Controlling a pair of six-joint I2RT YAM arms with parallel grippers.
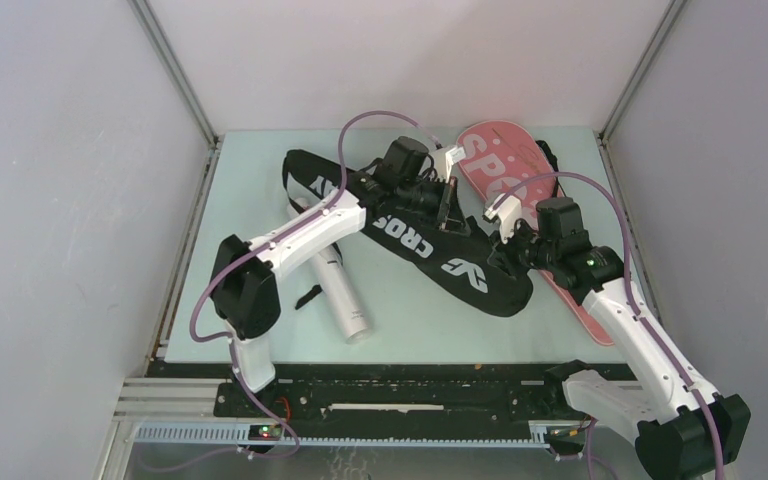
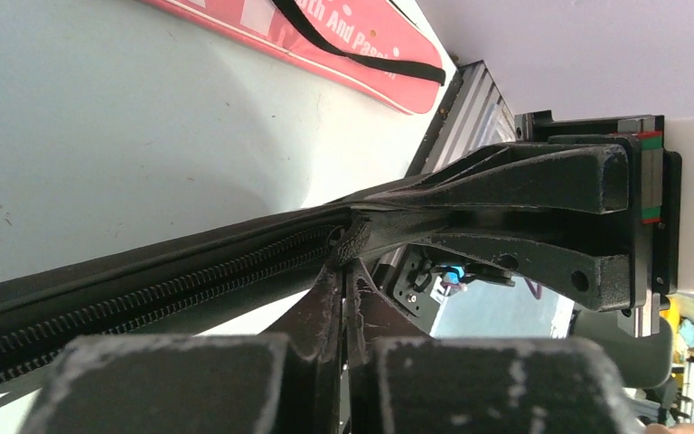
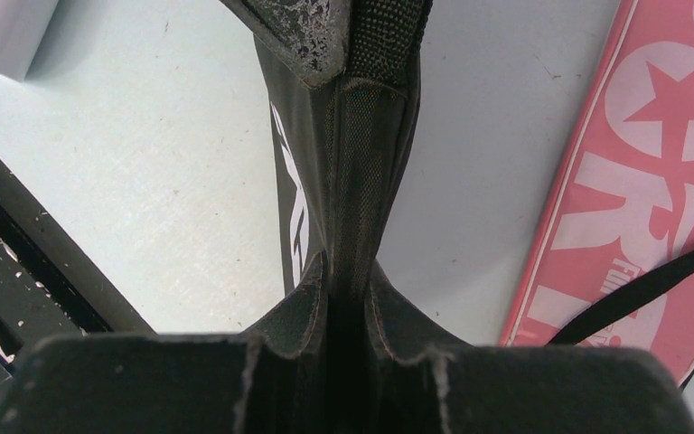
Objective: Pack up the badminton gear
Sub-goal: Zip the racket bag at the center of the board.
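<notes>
The black "CROSSWAY" racket cover (image 1: 430, 250) lies diagonally across the table. My left gripper (image 1: 448, 207) is shut at its zipper (image 2: 145, 289), the fingertips (image 2: 327, 294) pinching the zipper's end. My right gripper (image 1: 501, 253) is shut on the cover's black webbing edge (image 3: 361, 199) close by, facing the left gripper. The pink "SPORT" racket cover (image 1: 520, 170) with its black strap (image 3: 633, 294) lies to the right, also in the left wrist view (image 2: 325, 36). The long white tube (image 1: 338, 292) lies at the left. Rackets and shuttlecocks are out of view.
The right gripper's fingers (image 2: 524, 181) fill the right of the left wrist view. A left finger (image 3: 312, 32) shows at the top of the right wrist view. The table's near edge with a black rail (image 1: 400, 395) runs in front. Grey walls (image 1: 60, 200) enclose the table.
</notes>
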